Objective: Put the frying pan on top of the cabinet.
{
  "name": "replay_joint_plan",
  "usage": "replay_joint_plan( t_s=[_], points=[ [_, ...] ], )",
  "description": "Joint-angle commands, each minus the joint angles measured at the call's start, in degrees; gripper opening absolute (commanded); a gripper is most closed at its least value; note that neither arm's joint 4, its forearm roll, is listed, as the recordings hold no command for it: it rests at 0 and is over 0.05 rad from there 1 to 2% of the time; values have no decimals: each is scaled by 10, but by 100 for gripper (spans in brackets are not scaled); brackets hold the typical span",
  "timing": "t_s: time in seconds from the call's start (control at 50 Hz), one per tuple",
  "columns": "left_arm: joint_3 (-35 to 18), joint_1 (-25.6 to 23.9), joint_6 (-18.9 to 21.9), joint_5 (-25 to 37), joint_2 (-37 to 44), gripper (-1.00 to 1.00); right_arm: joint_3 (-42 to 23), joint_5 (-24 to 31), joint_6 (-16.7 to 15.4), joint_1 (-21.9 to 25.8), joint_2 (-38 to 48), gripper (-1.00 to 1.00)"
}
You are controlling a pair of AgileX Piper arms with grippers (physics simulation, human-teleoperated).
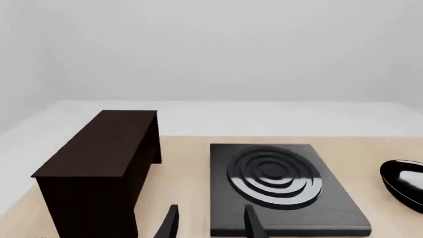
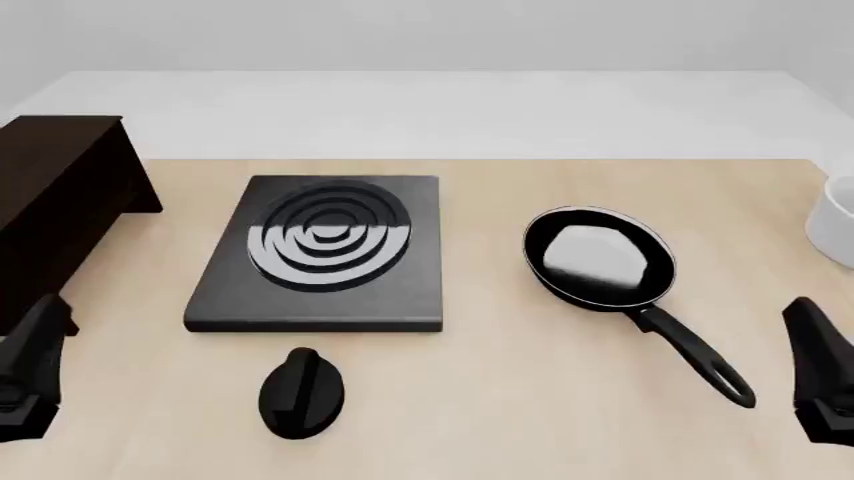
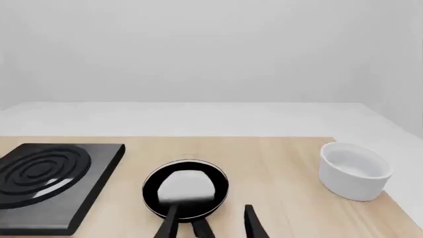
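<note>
With the frying pan (image 2: 598, 258) lying on the table to the right of the stove plate (image 2: 324, 254) and far from the cabinet (image 2: 56, 205), bring your right gripper (image 3: 209, 224), jaws apparently spread and empty, squarely over the handle (image 2: 694, 353) before closing.

1 pan (image 2: 599, 256); 1 cabinet (image 2: 54, 215); 1 stove plate (image 2: 327, 255); 1 knob (image 2: 302, 392); 1 white bowl (image 3: 353, 170); 2 grippers: left (image 2: 30, 385), right (image 2: 825, 385)
</note>
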Motion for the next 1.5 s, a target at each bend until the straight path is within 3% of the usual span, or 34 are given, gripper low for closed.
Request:
replay_joint_plan(
  t_s=[0.02,0.4,0.44,0.5,0.6,0.62,0.68,0.8,0.9,0.94,0.98,1.08,1.1,1.22,1.28,1.32,1.36,1.38,1.5],
  points=[
    [1,-5,-21,4,-14,100,-2,-1,0,-2,2,100],
    [-8,-29,-17,-4,-14,100,-1,-2,-4,-1,2,100],
    [-21,-44,-19,13,-11,100,-1,-2,-5,-1,1,100],
    [-42,-64,-56,-14,52,100,-1,-2,-5,-1,0,100],
    [-67,-123,-37,-24,60,100,-1,-2,-7,-1,0,100],
    [-77,-132,-66,-43,102,100,0,-2,-9,0,0,100],
    [-93,-171,-69,-66,141,100,0,-3,-9,-1,0,100],
    [-114,-237,-133,-139,267,100,0,-4,-9,-1,-1,100],
    [-138,-278,-258,-210,430,100,0,-4,-9,-2,0,100],
    [-148,-293,-264,-223,459,100,0,-4,-8,-3,0,100],
    [-156,-326,-307,-244,511,100,0,-5,-7,-4,0,100],
    [-168,-360,-323,-268,547,100,0,-5,-5,-5,-1,100],
    [-170,-373,-350,-280,574,100,0,-6,-6,-7,-1,100],
    [-193,-408,-382,-297,612,100,-3,-4,-6,-7,-1,100],
    [-211,-435,-369,-295,614,100,-3,-4,-4,-7,-1,100],
    [-217,-441,-433,-310,680,100,-8,0,-4,-7,-2,100],
    [-232,-453,-404,-301,674,100,-11,4,-5,-7,-2,100],
    [-233,-457,-422,-306,693,100,-13,5,-5,-7,-2,100],
    [-250,-475,-438,-320,738,100,-4,-4,-4,-7,-1,100]
  ],
)
